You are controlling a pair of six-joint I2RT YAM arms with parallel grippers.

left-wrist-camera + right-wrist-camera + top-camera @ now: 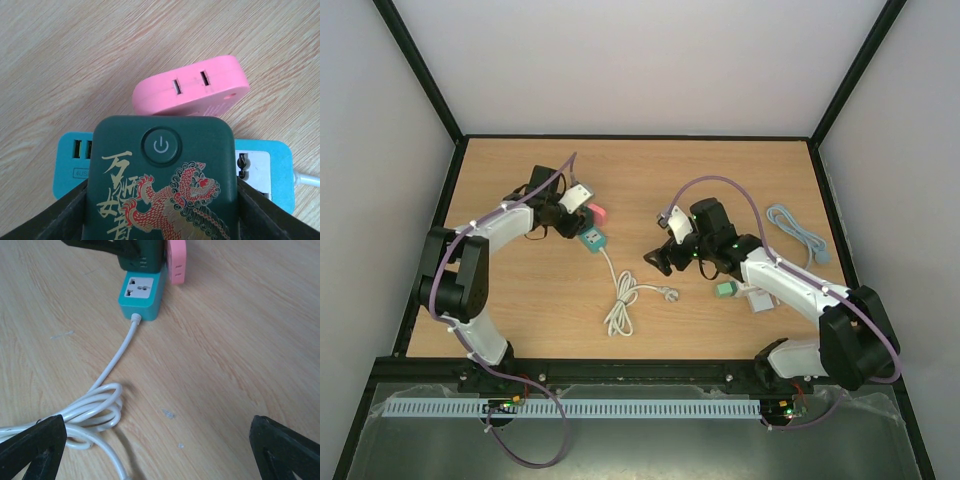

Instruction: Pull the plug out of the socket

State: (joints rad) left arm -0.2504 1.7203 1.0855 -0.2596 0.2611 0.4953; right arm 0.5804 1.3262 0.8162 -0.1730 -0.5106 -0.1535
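A dark green plug block (162,170) with a power button and a red-gold lion print sits on the teal socket strip (272,167). My left gripper (162,215) is shut on the green plug, one black finger pressed against each of its sides. From above, the left gripper (568,208) covers the plug, and the teal socket (591,238) pokes out beside it. The right wrist view has the socket (141,292) at the far end of its white cord (107,367). My right gripper (160,450) hangs open over bare wood, right of the socket (663,258).
A pink adapter (192,87) stands against the socket's far side. The coiled white cord (620,305) lies between the arms. A small green and white block (725,290) sits by the right arm. A light-blue cable (798,232) lies at the right edge.
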